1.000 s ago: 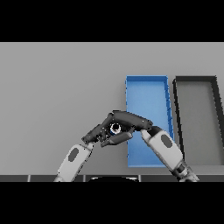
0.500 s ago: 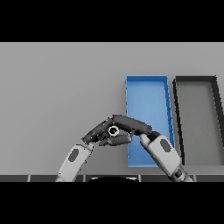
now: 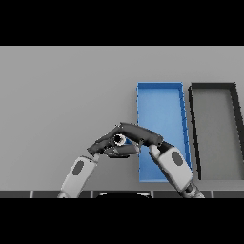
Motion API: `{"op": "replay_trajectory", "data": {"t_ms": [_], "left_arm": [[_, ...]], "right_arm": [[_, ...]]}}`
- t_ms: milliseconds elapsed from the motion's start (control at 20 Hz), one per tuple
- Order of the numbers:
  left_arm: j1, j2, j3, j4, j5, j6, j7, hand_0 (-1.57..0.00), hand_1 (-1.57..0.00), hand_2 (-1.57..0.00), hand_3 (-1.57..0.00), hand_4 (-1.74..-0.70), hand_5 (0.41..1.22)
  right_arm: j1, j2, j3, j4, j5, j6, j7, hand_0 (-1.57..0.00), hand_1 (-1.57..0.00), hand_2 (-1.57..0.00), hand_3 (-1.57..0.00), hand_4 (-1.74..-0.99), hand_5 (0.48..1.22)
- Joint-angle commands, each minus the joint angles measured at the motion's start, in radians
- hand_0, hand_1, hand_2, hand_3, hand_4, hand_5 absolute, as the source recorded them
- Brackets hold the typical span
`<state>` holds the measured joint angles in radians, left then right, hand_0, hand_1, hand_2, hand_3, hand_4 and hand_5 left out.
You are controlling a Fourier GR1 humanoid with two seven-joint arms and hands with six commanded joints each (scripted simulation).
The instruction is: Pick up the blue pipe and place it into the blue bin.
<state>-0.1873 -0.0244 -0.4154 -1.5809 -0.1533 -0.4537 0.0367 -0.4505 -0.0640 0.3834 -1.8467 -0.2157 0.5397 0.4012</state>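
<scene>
A: Where is the short blue pipe (image 3: pixel 120 140) at this moment?

B: Only its round open end, ringed pale, and a bit of its blue side show, wedged between the two dark hands just left of the long blue rectangular bin (image 3: pixel 161 102). It sits over the grey table (image 3: pixel 62 95), not yet over the bin. Whether it is lifted or resting on the table, I cannot tell.

A: And the hands?

B: The right hand (image 3: pixel 140 134) reaches across from the bin side, its fingers curled over the top of the pipe. The left hand (image 3: pixel 102 144) meets it from the other side, fingers closed against the pipe from the left and below.

A: What could spoil it?

B: I judge the grip crowded: two hands on one small piece. If one lets go unevenly, the pipe may roll out and drop on the table short of the bin's near wall. The carry also must clear that wall; a low pass could knock the pipe loose. And the black bin (image 3: pixel 215 128) stands just beside the blue one, so an overshoot would land it wrongly.
</scene>
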Motion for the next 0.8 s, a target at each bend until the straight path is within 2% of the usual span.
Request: {"op": "replay_trajectory", "data": {"t_ms": [0,50,100,200,400,450,500,600,650,700,750], "left_arm": [[0.000,0.004,0.006,-0.005,0.009,-0.003,0.021,-0.16,-0.15,-0.14,-0.11,-1.01,0.785],[-0.001,0.003,0.004,-0.005,0.000,0.007,0.010,-0.13,-0.12,-0.11,-0.09,-0.99,0.729],[0.001,-0.001,0.001,0.005,-0.004,0.012,-0.006,-0.10,-0.09,-0.09,-0.07,-0.98,0.682],[-0.001,-0.018,0.010,0.022,0.006,0.024,0.041,-0.06,-0.06,-0.06,-0.05,-0.97,0.607],[0.004,-0.012,0.016,0.019,0.013,0.028,0.064,-0.03,-0.02,-0.02,-0.02,-0.97,0.531],[0.010,-0.009,0.012,0.009,0.014,0.029,0.053,-0.02,-0.02,-0.02,-0.01,-0.97,0.519],[0.001,-0.014,0.008,0.020,0.003,0.039,0.062,-0.02,-0.01,-0.01,-0.01,-0.97,0.512],[0.008,-0.010,0.003,0.026,-0.001,0.043,0.064,-0.01,-0.01,-0.01,-0.01,-0.97,0.493],[0.017,-0.007,0.002,0.026,-0.001,0.042,0.063,-0.01,-0.01,-0.01,-0.01,-0.97,0.489],[0.009,-0.011,0.001,0.027,-0.004,0.046,0.072,-0.01,-0.01,-0.01,0.00,-0.97,0.485],[0.019,-0.005,-0.005,0.024,-0.008,0.043,0.061,0.00,0.00,0.00,0.00,-0.97,0.479]], "right_arm": [[0.007,-0.001,-0.012,-0.006,0.000,0.002,-0.017,-1.57,-1.57,-1.57,-1.57,-1.499,1.218],[0.007,0.002,-0.016,-0.008,0.013,0.006,-0.025,-1.57,-1.57,-1.57,-1.57,-1.499,1.219],[0.008,0.016,-0.007,-0.009,0.029,0.007,-0.006,-1.57,-1.57,-1.57,-1.57,-1.499,1.219],[0.001,0.022,-0.028,-0.010,0.019,0.016,0.002,-1.57,-1.57,-1.57,-1.57,-1.499,1.220],[0.000,0.060,-0.058,-0.017,-0.007,0.017,-0.011,-1.57,-1.57,-1.57,-1.57,-1.497,1.221],[-0.015,0.067,-0.073,-0.023,-0.036,0.012,0.015,-1.57,-1.57,-1.57,-1.57,-1.496,1.221],[-0.054,0.074,-0.098,-0.019,-0.075,0.002,0.077,-1.57,-1.57,-1.57,-1.57,-1.495,1.221],[-0.107,0.085,-0.149,-0.022,-0.162,-0.023,0.165,-1.57,-1.57,-1.57,-1.57,-1.494,1.221],[-0.131,0.092,-0.166,-0.033,-0.199,-0.053,0.190,-1.57,-1.57,-1.57,-1.57,-1.494,1.221],[-0.168,0.073,-0.182,-0.034,-0.243,-0.084,0.206,-1.57,-1.57,-1.57,-1.57,-1.494,1.221],[-0.218,0.029,-0.199,-0.023,-0.291,-0.130,0.207,-1.57,-1.57,-1.57,-1.57,-1.495,1.221]]}}
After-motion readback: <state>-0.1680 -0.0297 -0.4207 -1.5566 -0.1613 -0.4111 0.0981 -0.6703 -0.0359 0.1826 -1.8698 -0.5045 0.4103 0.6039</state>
